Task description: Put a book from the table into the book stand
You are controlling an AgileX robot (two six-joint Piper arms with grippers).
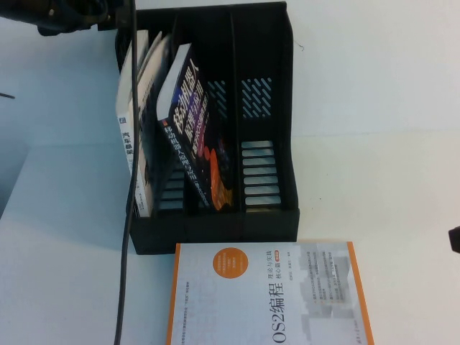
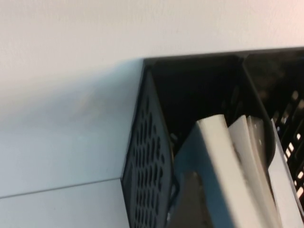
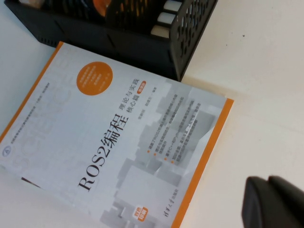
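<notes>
The book [image 1: 128, 122], blue-covered with a white spine, stands leaning in the left compartment of the black book stand [image 1: 215, 226]. In the left wrist view its pale top edges [image 2: 223, 161] show from above, inside the stand [image 2: 147, 156]. My left gripper [image 1: 108, 18] hovers over the stand's back left corner, just above the book's top. My right gripper [image 3: 268, 190] hangs shut and empty over the bare table [image 1: 374, 144], at the right edge of the high view [image 1: 454, 239].
A dark book with big white characters [image 1: 190, 129] leans in the middle compartment. An orange-edged white book [image 1: 269, 295] lies flat on the table against the stand's front. A black cable [image 1: 128, 237] hangs down the left side.
</notes>
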